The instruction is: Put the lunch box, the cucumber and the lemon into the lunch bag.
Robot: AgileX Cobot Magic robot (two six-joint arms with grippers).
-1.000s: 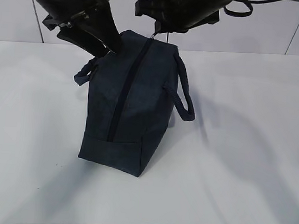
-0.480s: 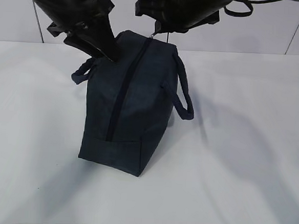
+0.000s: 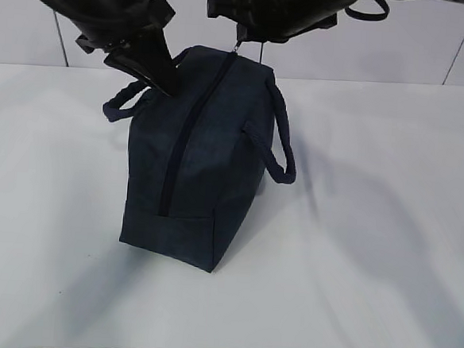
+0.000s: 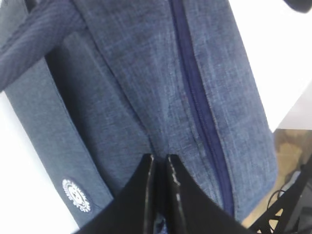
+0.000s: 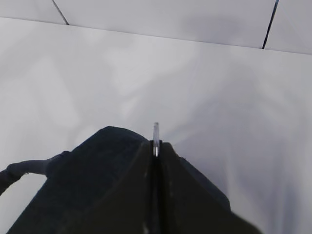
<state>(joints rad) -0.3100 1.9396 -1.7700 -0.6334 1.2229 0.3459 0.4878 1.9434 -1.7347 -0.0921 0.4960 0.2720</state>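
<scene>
We saw the left gripper (image 3: 165, 80) come in from the upper left of the exterior view, its fingers (image 4: 146, 187) pressed together on a pinch of the navy cloth at the far left shoulder of the lunch bag (image 3: 196, 167), just beside the closed zipper (image 3: 182, 143); the left wrist view showed the fabric puckering into a fold where the two tips met. Lower left in that same view we noted the round white logo (image 4: 76, 195) on the bag's side panel. The bag stood upright in the middle of the white table (image 3: 371, 231), its short end toward the camera, the zipper running along the top from front to back. One loop handle (image 3: 119, 105) drooped off the left side near the left gripper, and the other handle (image 3: 278, 141) hung down the right side. Farther right, the right gripper (image 3: 240, 41) hovered over the far end of the bag, its fingers (image 5: 170, 185) clenched on the silver ring pull (image 5: 156, 138), which stuck up edge-on between the tips. The lunch box, cucumber and lemon appeared in none of our views.
</scene>
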